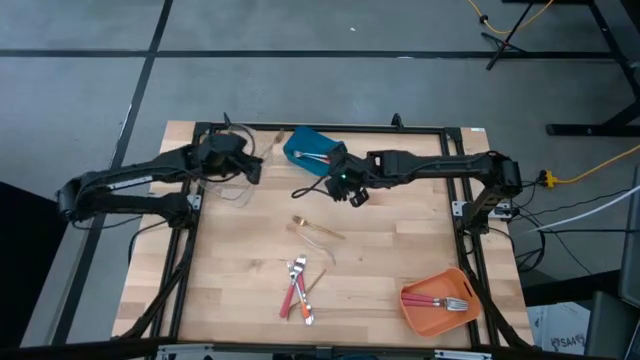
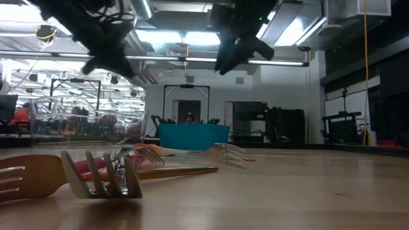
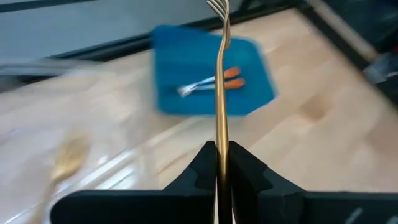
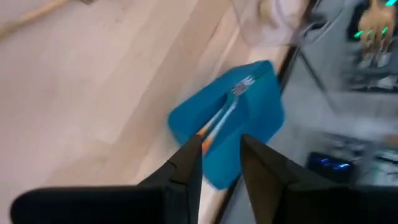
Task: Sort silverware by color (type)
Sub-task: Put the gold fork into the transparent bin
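Observation:
My left gripper is shut on an all-gold fork and hangs above the clear bin at the table's far left. The blue bin at the far middle holds orange-handled silverware. My right gripper stands open just near-right of that bin with nothing between its fingers. Gold forks lie flat mid-table. Red-handled ones lie nearer the front. The orange bin at the near right holds red-handled forks. My left gripper pinches the gold fork's handle between its two fingers. The fork runs along the fingers and sticks out ahead of them, its tines at the far end. It is lifted clear of the table and the bins.
A black frame runs round the table's far and side edges. In the low view, forks lie close to the near edge. Bare wood lies between the mid-table forks and the orange bin.

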Available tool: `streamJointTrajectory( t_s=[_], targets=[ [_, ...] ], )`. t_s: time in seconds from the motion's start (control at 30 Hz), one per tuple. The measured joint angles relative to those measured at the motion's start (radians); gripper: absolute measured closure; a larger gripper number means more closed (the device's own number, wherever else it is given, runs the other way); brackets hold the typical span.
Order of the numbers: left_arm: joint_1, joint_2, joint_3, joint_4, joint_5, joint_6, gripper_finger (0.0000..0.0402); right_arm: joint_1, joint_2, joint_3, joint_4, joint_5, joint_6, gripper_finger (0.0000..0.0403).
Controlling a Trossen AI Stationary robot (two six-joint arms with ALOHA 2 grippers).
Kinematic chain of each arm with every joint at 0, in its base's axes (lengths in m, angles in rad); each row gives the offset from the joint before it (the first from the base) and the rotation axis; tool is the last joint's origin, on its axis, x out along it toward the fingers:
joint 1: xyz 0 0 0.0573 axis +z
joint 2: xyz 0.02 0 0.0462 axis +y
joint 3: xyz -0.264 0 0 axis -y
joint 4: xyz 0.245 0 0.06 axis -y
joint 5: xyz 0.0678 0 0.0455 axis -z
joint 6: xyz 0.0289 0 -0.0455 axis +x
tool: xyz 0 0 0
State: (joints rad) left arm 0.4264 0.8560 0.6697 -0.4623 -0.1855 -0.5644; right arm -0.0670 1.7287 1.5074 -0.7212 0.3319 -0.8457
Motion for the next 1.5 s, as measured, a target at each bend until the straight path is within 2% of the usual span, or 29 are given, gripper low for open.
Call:
streamJointTrajectory(
  t_s=[0.17,0.3,0.5,0.67,1.5],
  targets=[
    [0.006,-0.069,0.000,-0.213,-0.087,0.002,0.0387,-0.007,0.004,0.000,-0.021,-0.093,0.098,0.0302],
    [0.006,-0.081,0.000,-0.338,-0.153,0.007,0.0387,-0.006,0.006,0.000,-0.013,-0.208,0.115,0.0302],
    [0.006,-0.048,-0.001,-0.402,-0.227,0.115,0.0387,-0.005,0.008,0.000,-0.002,-0.321,0.117,0.0302],
    [0.006,0.004,-0.001,-0.396,-0.262,0.201,0.0387,-0.006,0.008,0.000,0.022,-0.325,0.116,0.0302],
    [0.006,0.357,-0.001,-0.392,-0.263,0.203,0.0386,-0.006,0.008,0.000,0.024,-0.325,0.117,0.0302]
  ],
)
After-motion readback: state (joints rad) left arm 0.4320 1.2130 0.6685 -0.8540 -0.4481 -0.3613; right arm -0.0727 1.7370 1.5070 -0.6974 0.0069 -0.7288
